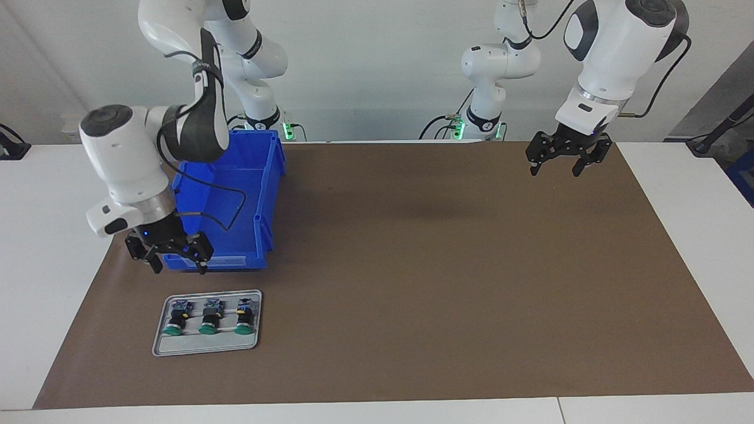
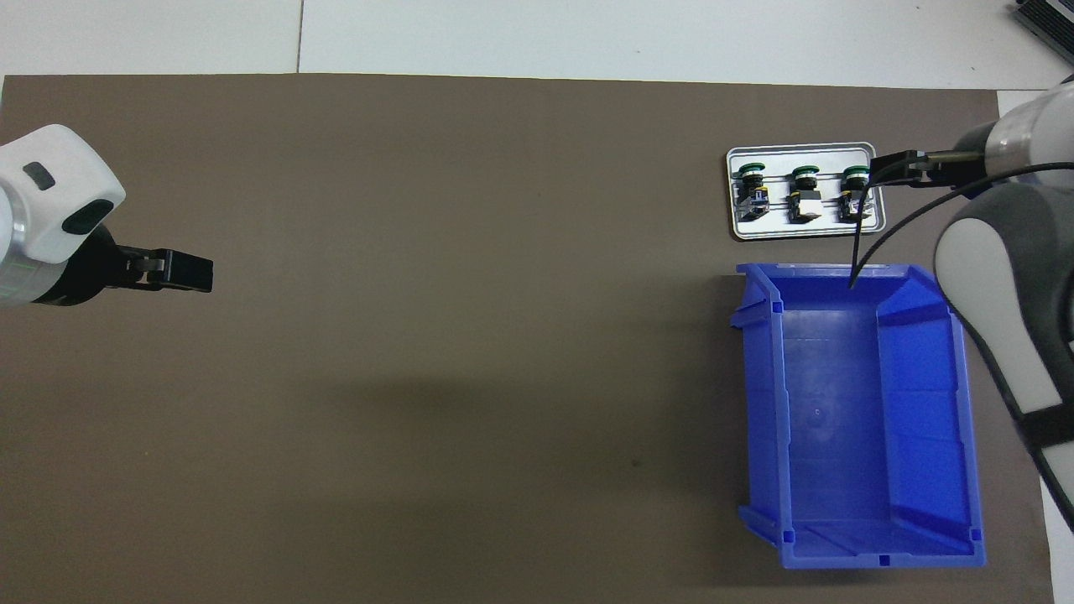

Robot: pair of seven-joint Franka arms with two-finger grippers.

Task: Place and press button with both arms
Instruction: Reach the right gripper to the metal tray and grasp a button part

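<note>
The right claw (image 1: 178, 265) hangs spread and empty toward the right arm's end of the counter (image 1: 35, 265), well above the gap where the blue bin (image 1: 235, 194) meets the grey tray (image 1: 206, 348). From above it reads as over the tray's edge. The 3 buttons (image 1: 209, 320) lie on their sides in a row in that tray, close to each other, green caps pointing away from the robots. None has been picked yet.

The likeliest trouble is at the pick. The buttons sit so close that a claw opened this wide may shove a neighbour while it comes down on 1. The round black bodies could also roll or squirt out of a pinch that lands off-centre. The bin stands just beside the tray on the robots' side, so a low approach risks clipping its wall. A black cable (image 1: 244, 203) loops from the right arm over the bin and could catch on its rim.

The middle of the brown mat (image 1: 442, 265) is bare, and the button presumably goes there. It looks tippy when set on its narrow end, so a skewed press could topple it.

The left claw (image 1: 555, 168) waits, spread and empty, over the mat's left side near its own base.
</note>
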